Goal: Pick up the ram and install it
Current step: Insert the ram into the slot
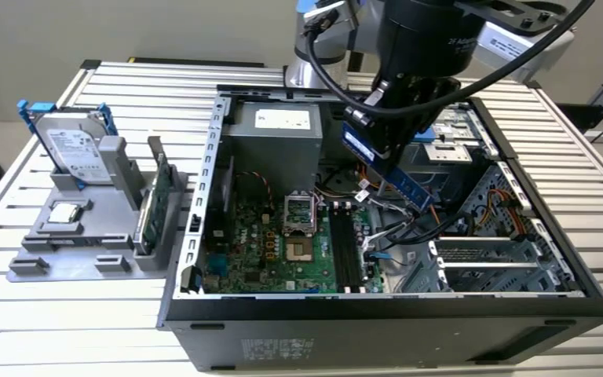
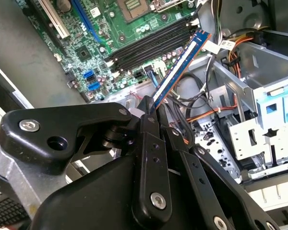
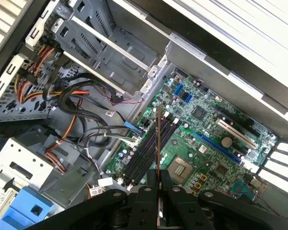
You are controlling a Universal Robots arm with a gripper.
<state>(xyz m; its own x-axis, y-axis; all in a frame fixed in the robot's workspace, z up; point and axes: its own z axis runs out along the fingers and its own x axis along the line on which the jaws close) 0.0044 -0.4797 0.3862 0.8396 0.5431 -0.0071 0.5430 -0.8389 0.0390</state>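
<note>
The ram [image 1: 394, 171] is pinched near its middle by the gripper [image 1: 377, 129], and we see it hanging tilted over the open case [image 1: 385, 330], clear of the motherboard [image 1: 270, 251]. From the exterior view's left come the hard drive [image 1: 71, 149] and green card [image 1: 147, 212] on their grey stand [image 1: 82, 267], then the black slots [image 1: 345, 251], then the ram above and just beyond them.

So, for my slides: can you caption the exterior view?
Jaws shut on the ram, tilted above the open computer case, not yet seated in the black memory slots.
</note>
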